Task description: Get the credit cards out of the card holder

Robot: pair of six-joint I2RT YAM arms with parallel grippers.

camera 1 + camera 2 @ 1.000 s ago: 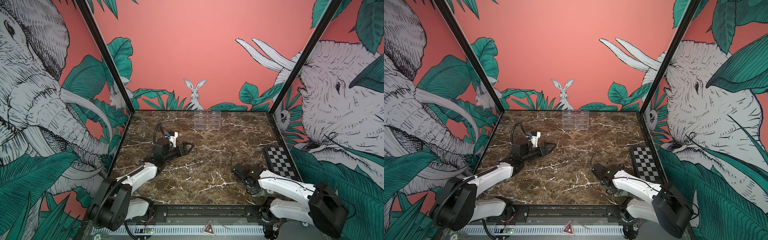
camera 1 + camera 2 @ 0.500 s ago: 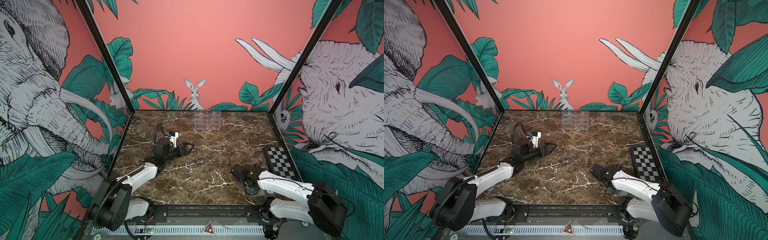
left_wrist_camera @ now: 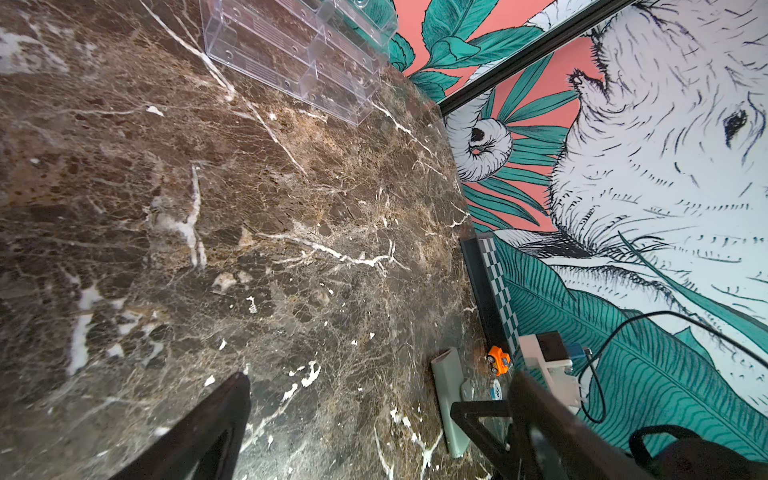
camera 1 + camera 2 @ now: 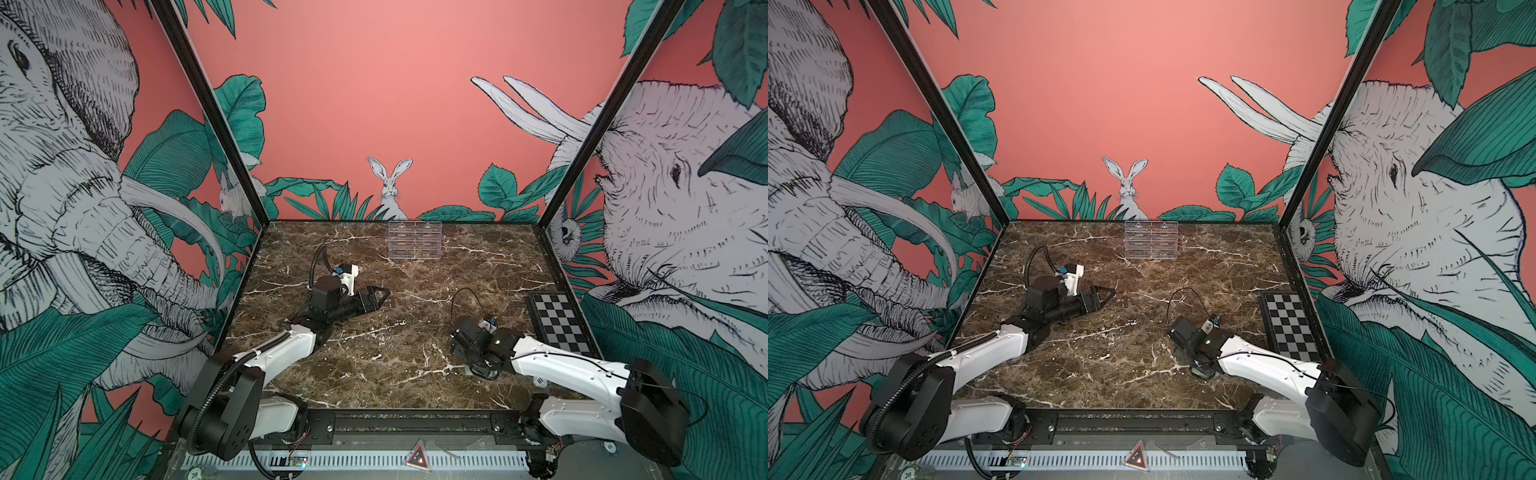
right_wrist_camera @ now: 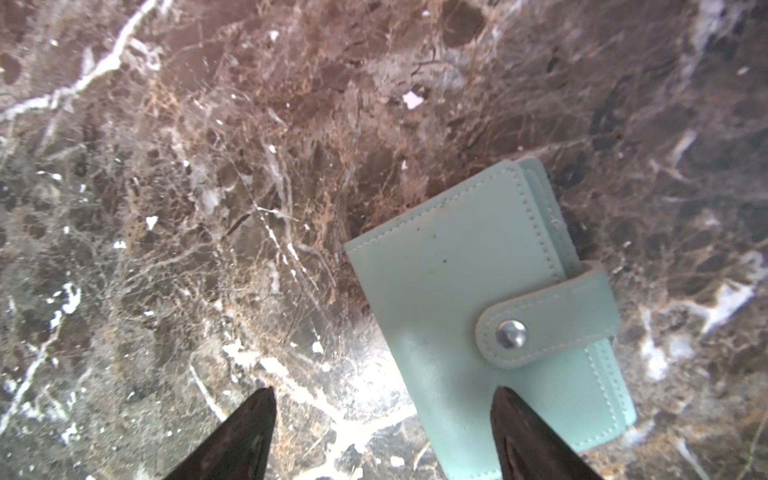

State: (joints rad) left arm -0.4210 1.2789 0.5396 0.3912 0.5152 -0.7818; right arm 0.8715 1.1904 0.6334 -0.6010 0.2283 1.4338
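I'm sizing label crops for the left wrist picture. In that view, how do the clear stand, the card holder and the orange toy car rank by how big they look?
1. clear stand, largest though cut off by the frame edge
2. card holder, seen nearly edge-on
3. toy car, plainly smallest

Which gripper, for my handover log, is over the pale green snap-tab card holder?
The right gripper: the card holder lies beneath it; the left gripper hangs over bare marble.
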